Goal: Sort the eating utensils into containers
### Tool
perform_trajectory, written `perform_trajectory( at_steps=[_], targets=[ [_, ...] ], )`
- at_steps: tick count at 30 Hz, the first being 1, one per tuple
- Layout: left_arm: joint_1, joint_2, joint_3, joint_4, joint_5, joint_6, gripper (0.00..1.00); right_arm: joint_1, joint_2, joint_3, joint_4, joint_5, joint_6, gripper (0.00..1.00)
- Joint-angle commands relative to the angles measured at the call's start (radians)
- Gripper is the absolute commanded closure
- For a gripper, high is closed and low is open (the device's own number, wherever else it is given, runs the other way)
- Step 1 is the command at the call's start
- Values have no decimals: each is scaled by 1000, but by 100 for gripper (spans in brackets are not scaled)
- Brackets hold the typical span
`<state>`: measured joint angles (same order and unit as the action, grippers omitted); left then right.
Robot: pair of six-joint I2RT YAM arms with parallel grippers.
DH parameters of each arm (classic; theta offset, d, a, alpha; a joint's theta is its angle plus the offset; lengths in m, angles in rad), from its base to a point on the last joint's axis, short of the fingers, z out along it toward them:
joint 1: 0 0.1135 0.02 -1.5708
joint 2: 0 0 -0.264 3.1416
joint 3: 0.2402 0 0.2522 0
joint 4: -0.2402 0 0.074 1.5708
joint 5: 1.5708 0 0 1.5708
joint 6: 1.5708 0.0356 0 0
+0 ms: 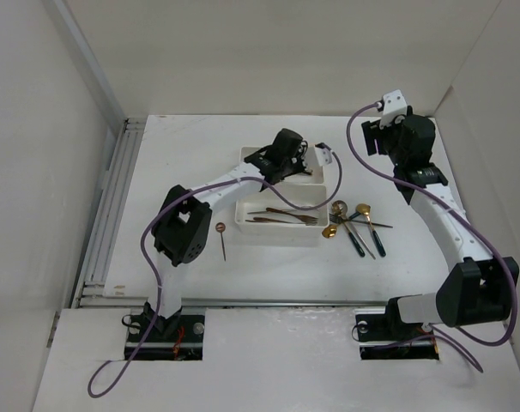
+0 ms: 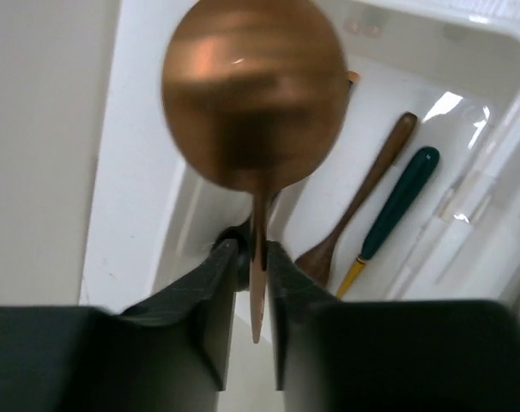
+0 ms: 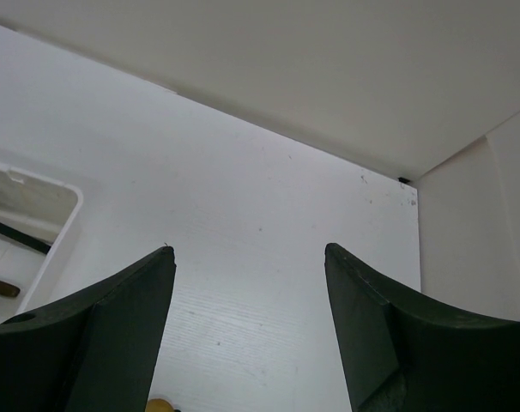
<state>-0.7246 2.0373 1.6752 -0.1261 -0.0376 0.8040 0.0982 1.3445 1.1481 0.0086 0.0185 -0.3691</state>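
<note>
My left gripper [image 1: 292, 161] hovers over the far white tray [image 1: 246, 155]. In the left wrist view it [image 2: 253, 254] is shut on the thin handle of a copper spoon [image 2: 253, 94], bowl up, above that tray [image 2: 200, 202]. A copper spoon [image 2: 363, 197] and a dark green-handled utensil [image 2: 402, 197] lie in the tray. The near tray [image 1: 243, 215] holds several copper utensils [image 1: 281, 215]. Loose gold, silver and green-handled utensils [image 1: 356, 225] lie right of it. A copper spoon [image 1: 220, 237] lies left of it. My right gripper [image 1: 383, 137] [image 3: 247, 249] is open and empty, raised at the back right.
White walls enclose the table on the left, back and right. A metal rail [image 1: 114, 215] runs along the left edge. In the right wrist view a tray corner [image 3: 67, 206] shows at the left and the table's back right corner [image 3: 402, 184] lies ahead.
</note>
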Motion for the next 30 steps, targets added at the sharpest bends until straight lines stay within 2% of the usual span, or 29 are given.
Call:
perform_trajectory(
  at_steps=[1, 3, 4, 8, 9, 12, 13, 14, 18, 21, 23, 26, 30],
  targets=[
    [1, -63, -14, 11, 18, -20, 80, -5, -1, 13, 57, -22, 16, 25],
    [1, -63, -3, -15, 7, -31, 60, -5, -1, 13, 57, -22, 16, 25],
    [1, -63, -3, -15, -4, -49, 41, -5, -1, 13, 57, -22, 16, 23],
    [21, -97, 26, -15, -44, -135, 23, -5, -10, 13, 57, -31, 16, 23],
    [37, -109, 67, -6, -62, -220, 21, 6, -10, 13, 57, -31, 16, 22],
    [82, -121, 156, -35, -183, -398, 21, 37, -10, 22, 57, -20, 16, 22],
    [100, -138, 208, -62, -215, -558, 23, 47, -10, 22, 57, -20, 16, 22],
    [147, -164, 225, -160, -232, -644, 23, 58, -10, 31, 57, -6, 16, 22],
    [295, -273, 120, -429, -84, -966, 25, 132, -10, 32, 57, 30, 25, 22],
    [388, -360, -101, -533, 16, -1086, 27, 156, -1, 32, 57, 49, 87, 22],
    [418, -397, -264, -534, 82, -1095, 28, 156, -1, 32, 57, 61, 128, 22],
    [418, -434, -380, -534, 140, -1105, 30, 178, -1, 19, 57, 95, 185, 22],
    [361, -466, -506, -534, 193, -1124, 30, 198, -51, -1, 34, 158, 217, 22]
  ],
)
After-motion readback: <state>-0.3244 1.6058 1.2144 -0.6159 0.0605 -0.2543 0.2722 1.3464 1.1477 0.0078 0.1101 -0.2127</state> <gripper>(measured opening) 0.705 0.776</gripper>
